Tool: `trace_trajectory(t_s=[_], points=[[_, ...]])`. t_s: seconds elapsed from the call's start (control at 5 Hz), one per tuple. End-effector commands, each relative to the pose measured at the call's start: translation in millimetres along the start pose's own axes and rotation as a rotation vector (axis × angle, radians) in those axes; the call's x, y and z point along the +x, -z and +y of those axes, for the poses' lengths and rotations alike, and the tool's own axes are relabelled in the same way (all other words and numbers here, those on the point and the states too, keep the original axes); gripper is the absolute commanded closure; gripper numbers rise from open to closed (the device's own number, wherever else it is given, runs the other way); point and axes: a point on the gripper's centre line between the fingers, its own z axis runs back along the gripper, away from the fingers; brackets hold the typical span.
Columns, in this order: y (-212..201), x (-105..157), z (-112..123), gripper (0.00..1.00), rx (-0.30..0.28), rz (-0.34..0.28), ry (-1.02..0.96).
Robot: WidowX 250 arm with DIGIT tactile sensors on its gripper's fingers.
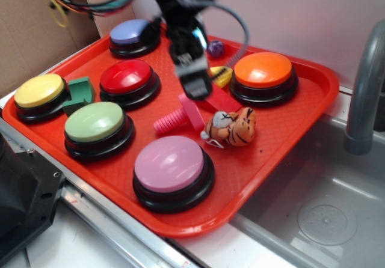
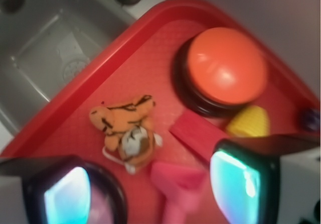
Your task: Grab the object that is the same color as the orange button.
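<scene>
The tiger (image 1: 231,127) lies on its side on the red tray (image 1: 301,115), between the orange button (image 1: 263,77) and the pink button (image 1: 171,169). Its long axis runs roughly across the tray, white face toward the pink screw (image 1: 180,119), rear toward the tray's right rim. The gripper (image 2: 155,184) hangs above, jaws apart and empty; the tiger sits ahead of the gap, nearer the left finger (image 2: 65,194).

tiger toy (image 1: 231,127) (image 2: 126,129): orange, black-striped, lying on its side, near orange button
orange button (image 1: 263,77) (image 2: 225,69): glossy dome, black base
</scene>
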Motion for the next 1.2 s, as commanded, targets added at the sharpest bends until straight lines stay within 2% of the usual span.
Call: trace_trajectory(t_s=[0.0, 0.4, 0.6, 1.0], points=[[30.4, 17.7, -13.8, 0.00, -0.068, -0.103, 0.090], [48.6, 15.1, -20.8, 0.00, -0.042, -0.074, 0.124], [54.3, 1.5, -12.5, 0.00, 0.008, -0.046, 0.117], [61.3, -4.0, -8.8, 0.00, 0.012, -0.039, 0.110]])
